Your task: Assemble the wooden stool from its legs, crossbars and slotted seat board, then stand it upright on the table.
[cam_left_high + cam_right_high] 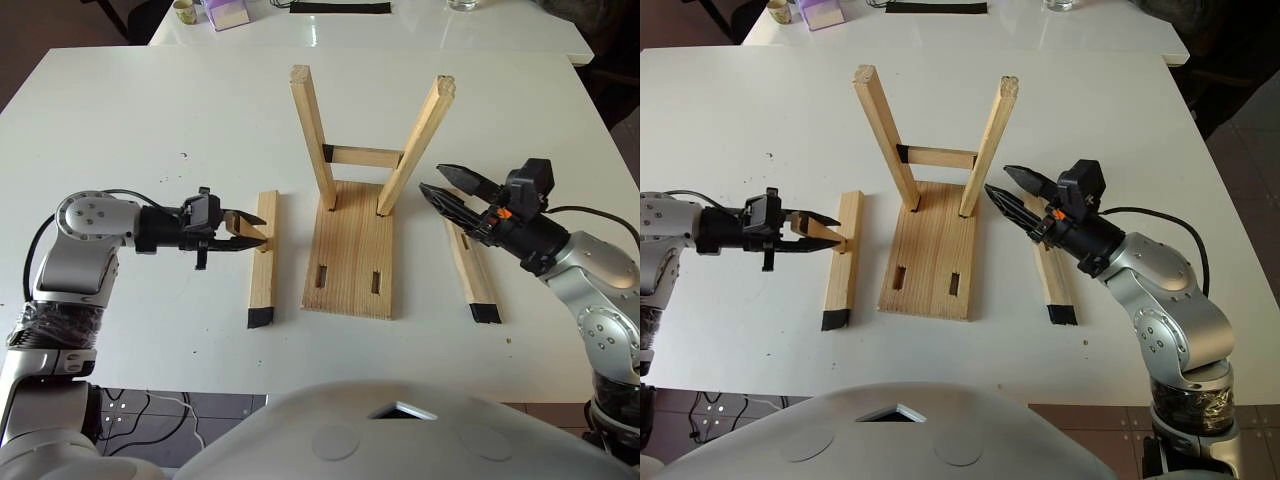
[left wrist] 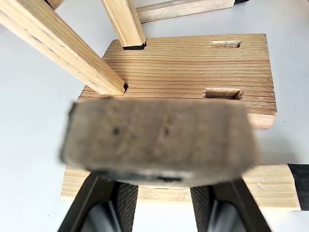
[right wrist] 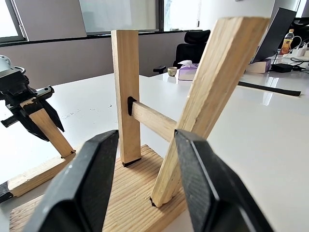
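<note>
The seat board (image 1: 348, 255) lies flat at the middle of the white table (image 1: 120, 130), its long axis running from the near edge toward the far edge. Two legs stand in the slots at its far end, the left one (image 1: 312, 135) and the right one (image 1: 415, 145). Both point up and splay apart toward their tops. A crossbar (image 1: 362, 156) joins them low down, running left to right. Two slots (image 1: 322, 273) at the board's near end are bare cuts.

Just left of the board a loose leg (image 1: 264, 265) lies flat and parallel to the board's long side, its black tip toward the near edge. The left gripper (image 1: 262, 230) comes in level from the table's left side, its fingers closed on a short crossbar (image 3: 50, 130). This piece rises at a tilt and its lower end meets the loose leg near that leg's middle.

Right of the board a second loose leg (image 1: 477, 275) lies flat. It also runs near to far, slightly slanted, with its black tip nearer the near edge. The right gripper (image 1: 432, 179) hovers above this leg's far end. Its fingers are spread wide and hold nothing, and they point toward the right standing leg, close to it but apart
</note>
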`<act>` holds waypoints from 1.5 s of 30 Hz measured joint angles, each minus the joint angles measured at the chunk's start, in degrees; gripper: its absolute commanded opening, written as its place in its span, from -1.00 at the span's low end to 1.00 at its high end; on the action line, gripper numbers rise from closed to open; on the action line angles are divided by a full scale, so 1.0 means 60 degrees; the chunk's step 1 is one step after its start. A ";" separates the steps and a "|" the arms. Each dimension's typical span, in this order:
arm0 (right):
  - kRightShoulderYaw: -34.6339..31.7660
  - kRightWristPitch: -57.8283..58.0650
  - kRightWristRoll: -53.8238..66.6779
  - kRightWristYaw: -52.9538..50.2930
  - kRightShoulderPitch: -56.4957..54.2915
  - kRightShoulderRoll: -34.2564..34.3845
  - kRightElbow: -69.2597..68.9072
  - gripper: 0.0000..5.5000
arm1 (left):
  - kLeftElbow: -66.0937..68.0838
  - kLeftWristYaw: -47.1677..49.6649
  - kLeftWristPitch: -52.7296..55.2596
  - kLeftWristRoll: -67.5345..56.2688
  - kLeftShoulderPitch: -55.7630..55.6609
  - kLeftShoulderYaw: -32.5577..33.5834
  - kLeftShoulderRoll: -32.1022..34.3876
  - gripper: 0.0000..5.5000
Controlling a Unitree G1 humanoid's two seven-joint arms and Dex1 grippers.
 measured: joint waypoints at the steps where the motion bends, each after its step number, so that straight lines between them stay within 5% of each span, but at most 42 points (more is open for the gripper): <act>1: 0.0007 -0.0002 -0.0025 0.0000 0.0000 0.0000 0.0000 -0.23 | 0.0064 -0.0002 -0.0114 0.0012 -0.0001 -0.0046 0.0000 -0.52; 17: 0.0277 -0.0003 -0.0276 0.0286 -0.0093 -0.0055 0.0193 -0.23 | 0.0980 -0.0104 0.1326 0.0009 -0.1260 -0.0976 -0.0213 -0.52; 31: 0.0426 0.0007 -0.0423 0.0600 -0.0284 -0.0329 0.0448 -0.23 | 0.0554 0.0725 0.0743 0.0002 -0.0694 -0.0983 -0.0502 -0.52; 40: 0.0561 0.0013 -0.0528 0.0768 -0.0442 -0.0388 0.0528 -0.23 | 0.1527 0.2188 0.0037 0.0843 0.0001 -0.1313 -0.1276 0.03; 45: 0.0562 0.0017 -0.0559 0.0985 -0.0506 -0.0567 0.0644 -0.23 | 0.1667 0.3094 -0.0619 0.0655 0.0625 -0.0704 -0.1718 0.03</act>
